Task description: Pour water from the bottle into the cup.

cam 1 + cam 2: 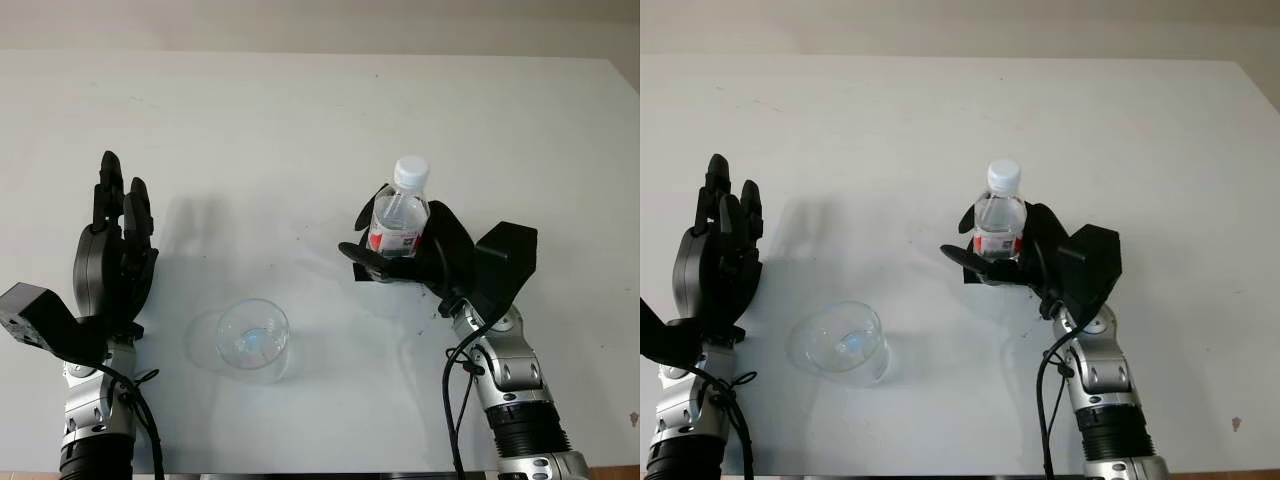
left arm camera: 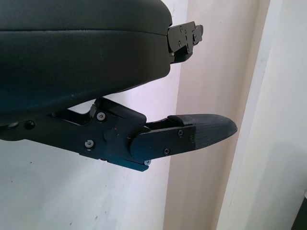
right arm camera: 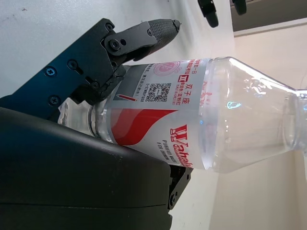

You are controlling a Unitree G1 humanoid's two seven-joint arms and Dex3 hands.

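The white worktop (image 1: 300,120) lies bare toward its far edge and both far corners, leaving wide room beyond the things. The right hand (image 1: 420,255) stands toward the near right, palm turned inward, its fingers (image 3: 144,31) clamped around the labelled middle of the bottle (image 1: 400,215), which is upright with its white cap on. The clear cup (image 1: 253,338) sits near the front edge, left of the bottle and apart from it. The left hand (image 1: 112,250) is open, raised over the near left edge, beside the cup.
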